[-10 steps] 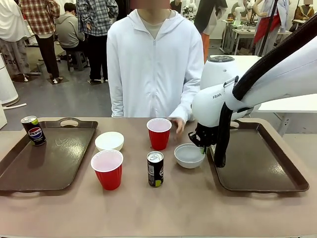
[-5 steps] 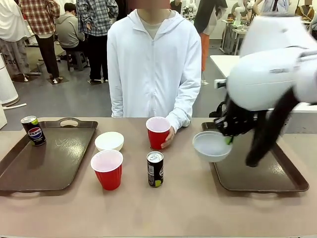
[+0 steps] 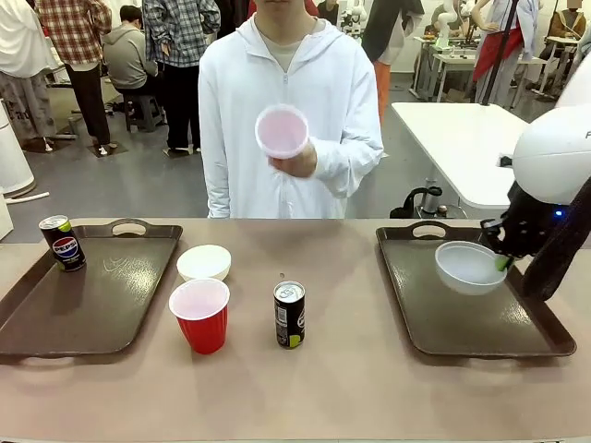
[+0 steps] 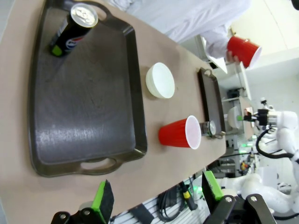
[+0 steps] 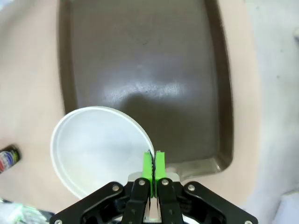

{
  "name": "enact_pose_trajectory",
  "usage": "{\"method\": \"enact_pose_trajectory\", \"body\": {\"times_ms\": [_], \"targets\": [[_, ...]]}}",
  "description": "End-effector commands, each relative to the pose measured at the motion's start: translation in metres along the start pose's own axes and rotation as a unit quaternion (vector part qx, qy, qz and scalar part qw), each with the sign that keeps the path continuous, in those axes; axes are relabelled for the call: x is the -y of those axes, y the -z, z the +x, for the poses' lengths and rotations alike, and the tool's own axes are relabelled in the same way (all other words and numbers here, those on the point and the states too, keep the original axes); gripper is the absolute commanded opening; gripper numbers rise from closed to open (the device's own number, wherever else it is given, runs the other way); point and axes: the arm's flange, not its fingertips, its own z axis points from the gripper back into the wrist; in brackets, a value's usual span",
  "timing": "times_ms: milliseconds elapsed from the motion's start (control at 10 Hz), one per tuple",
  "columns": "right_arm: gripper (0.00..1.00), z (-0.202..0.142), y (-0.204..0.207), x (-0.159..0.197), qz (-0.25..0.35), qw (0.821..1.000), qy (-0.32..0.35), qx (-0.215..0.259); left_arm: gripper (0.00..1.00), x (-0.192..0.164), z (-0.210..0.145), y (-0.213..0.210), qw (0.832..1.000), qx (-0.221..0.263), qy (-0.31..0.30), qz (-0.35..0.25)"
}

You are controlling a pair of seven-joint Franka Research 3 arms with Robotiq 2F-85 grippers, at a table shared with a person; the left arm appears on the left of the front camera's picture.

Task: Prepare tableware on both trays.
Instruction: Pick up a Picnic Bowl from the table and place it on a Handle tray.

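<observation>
White bowl (image 3: 469,268) is hanging tilted just above the right tray (image 3: 434,323), with the right end effector (image 3: 501,262) clenching its green pads (image 5: 147,168) on the bowl's rim. Left of the right tray, a can (image 3: 289,314), a red cup (image 3: 199,314) and a second bowl (image 3: 204,262) are standing on the desk (image 3: 351,388). Farther left, the left tray (image 3: 92,305) is carrying another can (image 3: 63,243). Beyond the right tray's far left corner, a person's hand (image 3: 297,164) is holding the other red cup (image 3: 282,131) up high. The left end effector (image 4: 156,192) is hovering released, well apart from the right tray

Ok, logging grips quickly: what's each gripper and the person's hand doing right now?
Left gripper: open, empty.
Right gripper: shut on the rim of the white bowl.
Person's hand: holding a red cup.
</observation>
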Motion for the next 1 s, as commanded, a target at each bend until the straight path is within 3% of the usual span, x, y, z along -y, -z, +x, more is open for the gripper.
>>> {"method": "enact_pose_trajectory", "body": {"times_ms": [0,400,700,800,900], "targets": [[0.0,0.014,0.015,-0.002,-0.012,1.0,0.016,0.001,1.0,-0.001,-0.001,-0.002,1.0,0.002,0.001,-0.003],[0.0,0.021,0.032,0.004,-0.007,0.999,0.032,0.003,1.0,-0.001,-0.001,-0.002,1.0,0.002,0.001,-0.003],[0.0,0.041,0.064,0.001,-0.004,0.997,0.058,0.047,1.0,-0.001,-0.001,-0.002,1.0,0.002,0.001,-0.003],[0.0,0.044,0.074,-0.002,-0.005,0.998,0.051,0.035,1.0,-0.001,-0.001,-0.002,1.0,0.002,0.001,-0.003],[0.0,0.013,0.069,-0.011,-0.028,0.997,0.019,-0.074,1.0,-0.001,-0.001,-0.002,1.0,0.002,0.001,-0.003]]}}
